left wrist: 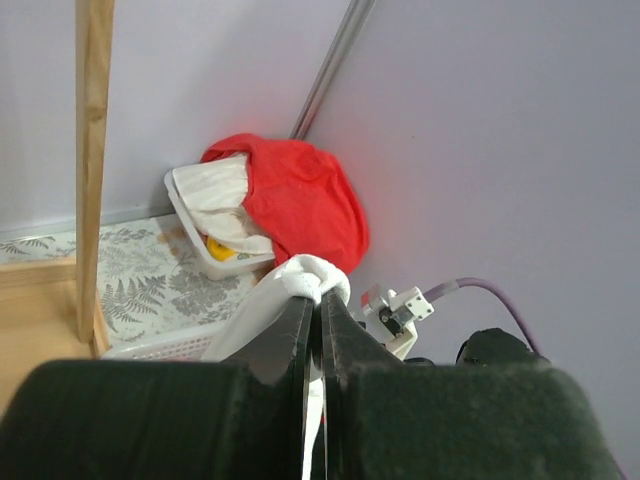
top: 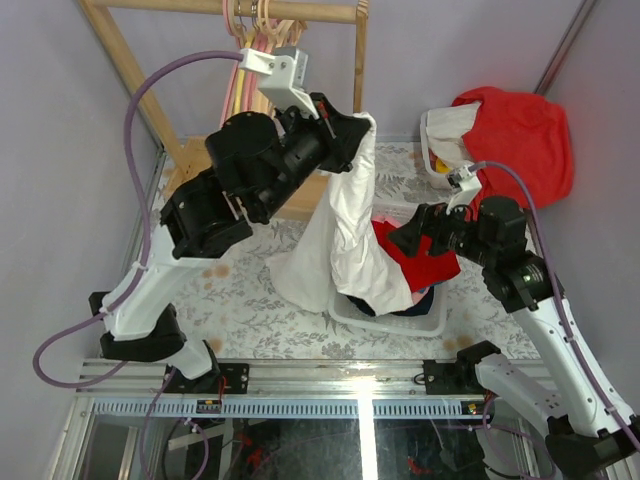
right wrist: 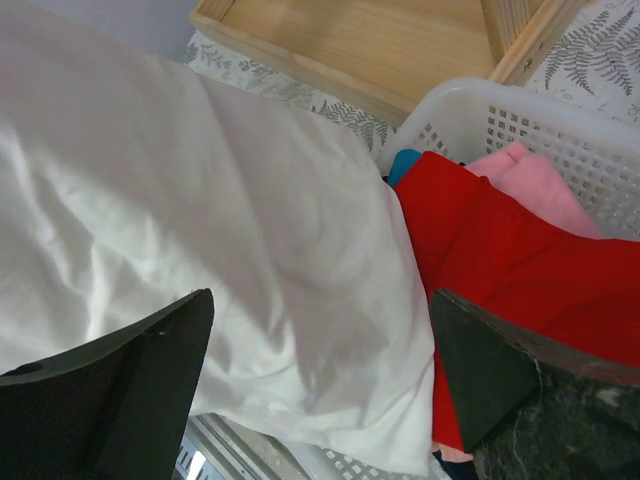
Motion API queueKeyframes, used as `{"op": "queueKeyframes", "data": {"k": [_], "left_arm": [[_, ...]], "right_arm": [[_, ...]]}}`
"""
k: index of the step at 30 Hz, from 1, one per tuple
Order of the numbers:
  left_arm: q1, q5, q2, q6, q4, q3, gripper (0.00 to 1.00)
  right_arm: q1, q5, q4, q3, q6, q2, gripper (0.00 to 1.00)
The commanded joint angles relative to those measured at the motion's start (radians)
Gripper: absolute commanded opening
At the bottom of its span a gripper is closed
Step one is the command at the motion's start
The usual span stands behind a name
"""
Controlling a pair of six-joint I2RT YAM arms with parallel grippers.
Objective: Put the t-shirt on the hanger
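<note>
Left gripper (top: 352, 128) is clenched on a bunched edge of the t-shirt (top: 345, 225), held high beside the wooden rack (top: 200, 6). The cloth hangs in one long fold with its lower end draped into the white basket (top: 395, 322). The right gripper (top: 402, 238) stands released, jaws wide, just beside the hanging fabric above the red clothes (top: 432, 262). The hanger (top: 262, 30) appears to be among those crowded on the rack, though the overhead view does not separate them. Recommended: the right gripper should take white cloth only, low on the fold and clear of the red clothes, so the garment can be spread between both arms before the neck opening is sought.
</note>
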Motion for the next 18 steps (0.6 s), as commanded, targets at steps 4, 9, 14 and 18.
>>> {"op": "queueKeyframes", "data": {"k": [4,9,14,18], "left_arm": [[0.017,-0.017,0.049,0.046,-0.027,0.045,0.0],[0.023,-0.062,0.048,0.071,-0.004,0.023,0.0],[0.029,-0.073,0.05,0.083,0.032,0.024,0.0],[0.028,-0.11,0.052,0.106,0.041,0.038,0.0]], "right_arm": [[0.061,-0.059,0.2,-0.077,-0.025,0.0,0.99],[0.102,-0.117,0.26,-0.155,-0.044,-0.069,0.99],[0.164,-0.102,0.294,-0.181,-0.052,-0.061,0.99],[0.296,0.053,0.303,-0.184,-0.092,-0.043,1.0]]}}
